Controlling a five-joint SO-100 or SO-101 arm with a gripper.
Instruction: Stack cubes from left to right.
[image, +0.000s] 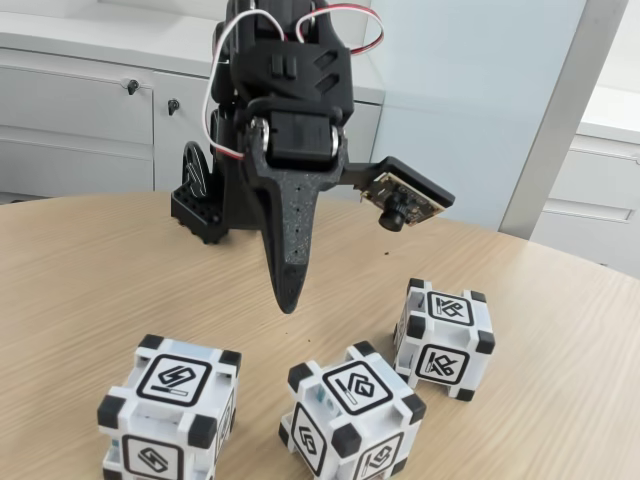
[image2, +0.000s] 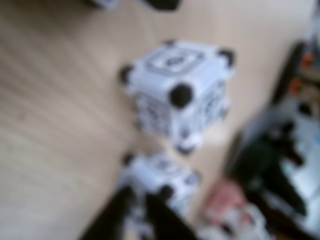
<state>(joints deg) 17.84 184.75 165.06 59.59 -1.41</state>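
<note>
- Wooden table carries three cubes in the fixed view, all separate, none stacked: left cube at 7 o'clock of the picture, middle cube at 6 o'clock, right cube at about 4 o'clock.
- Fixed view again: the gripper hangs tip-down above the bare table, apart from every cube. The left cube lies at its 7 o'clock, the middle cube at its 5 o'clock, the right cube at its 3 o'clock. The fingers read as one dark wedge with no gap visible, so the jaws look closed or nearly so, and they hold nothing.
- Risk, as I judge it: jaws this narrow would strike a cube's top instead of straddling it, shoving or tipping it. The cubes also sit near each other, so a slanted descent might knock a neighbour.
- Wrist view, badly blurred: one cube sits at about 12 o'clock of centre, another at 6 o'clock just beyond the dark finger tips at the bottom edge. I cannot tell the jaw gap here.
</note>
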